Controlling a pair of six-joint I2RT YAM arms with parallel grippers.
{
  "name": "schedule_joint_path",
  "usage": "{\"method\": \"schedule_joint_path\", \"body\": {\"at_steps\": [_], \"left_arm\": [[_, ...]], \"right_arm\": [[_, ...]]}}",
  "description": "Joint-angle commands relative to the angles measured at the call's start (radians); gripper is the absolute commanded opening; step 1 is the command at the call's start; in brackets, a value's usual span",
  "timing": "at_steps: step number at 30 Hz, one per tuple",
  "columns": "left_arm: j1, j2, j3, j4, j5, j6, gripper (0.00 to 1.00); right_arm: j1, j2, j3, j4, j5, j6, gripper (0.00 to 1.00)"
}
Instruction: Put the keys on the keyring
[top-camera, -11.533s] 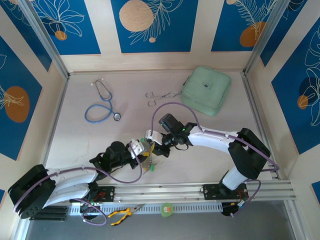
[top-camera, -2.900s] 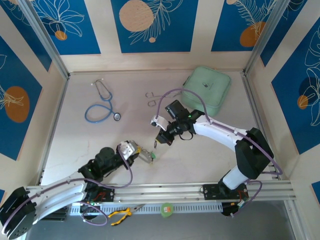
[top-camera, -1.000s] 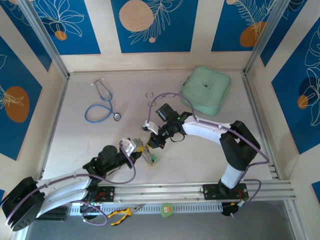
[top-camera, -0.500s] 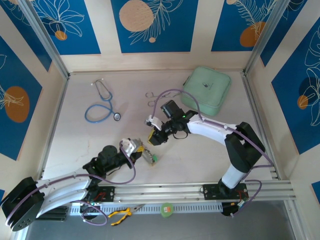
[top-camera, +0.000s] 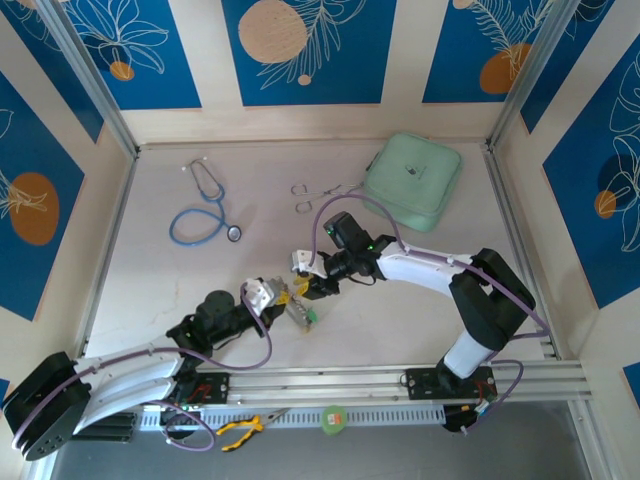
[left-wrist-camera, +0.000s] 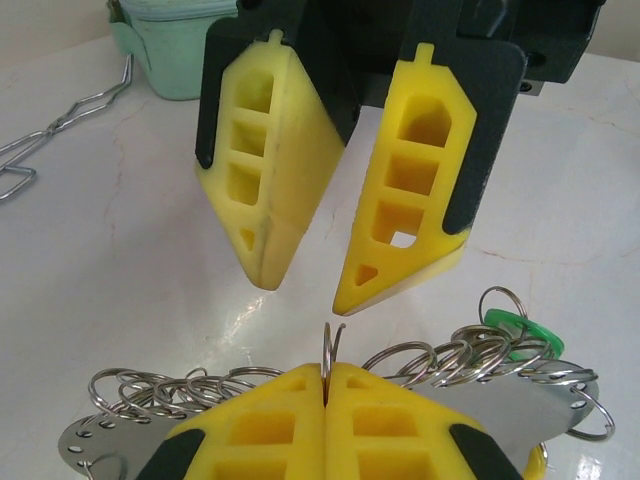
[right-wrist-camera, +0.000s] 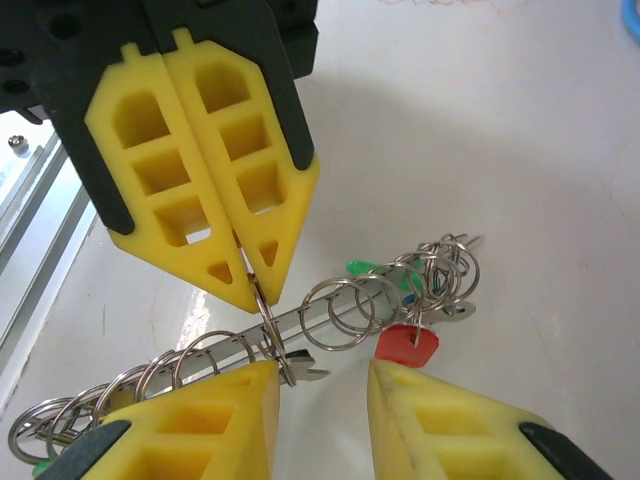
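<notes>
My left pincer (left-wrist-camera: 327, 375) was pressed together, pinching one thin wire ring that stood up from the keyring (right-wrist-camera: 335, 308). The keyring was a flat steel strip with small holes, and it carried a whole row of such rings. The strip hung above the pale desk (left-wrist-camera: 120, 280), across under this pincer, and went out to both sides of it. My right pincer (right-wrist-camera: 322, 375) was spread, its two yellow fingers well apart. It faced the left one tip to tip, very near, with the pinched ring just beside its gap. A green key (left-wrist-camera: 520, 330) lay among the rings to the right of my left pincer. A red key (right-wrist-camera: 408, 345) lay just in front of one finger of my right pincer, beside the rings at the same end. Far beyond the left pincer, to its left, were steel forceps (left-wrist-camera: 60, 130) and a mint green pouch (left-wrist-camera: 170, 50).
</notes>
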Motion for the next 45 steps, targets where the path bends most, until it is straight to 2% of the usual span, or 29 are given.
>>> {"method": "schedule_joint_path", "body": {"at_steps": [1, 19, 29, 38, 43, 45], "left_arm": [[-0.002, 0.0, 0.018, 0.07, 0.028, 0.024, 0.0], [0.0, 0.005, 0.02, 0.079, 0.027, 0.027, 0.0], [0.0, 0.001, 0.02, 0.065, 0.025, 0.032, 0.0], [-0.001, -0.002, 0.022, 0.066, 0.029, 0.031, 0.0], [0.0, -0.009, 0.021, 0.058, 0.033, 0.032, 0.0], [0.0, -0.012, 0.022, 0.058, 0.033, 0.032, 0.0]], "right_arm": [[0.009, 0.008, 0.008, 0.006, -0.048, -0.071, 0.3], [0.024, 0.041, 0.036, -0.024, -0.099, -0.084, 0.25], [-0.01, -0.033, -0.041, 0.0, -0.047, -0.069, 0.29], [0.026, 0.01, -0.007, 0.024, -0.074, -0.048, 0.28], [0.03, 0.021, -0.001, 0.03, -0.081, -0.039, 0.23], [0.031, 0.022, -0.001, 0.03, -0.084, -0.036, 0.16]]}}
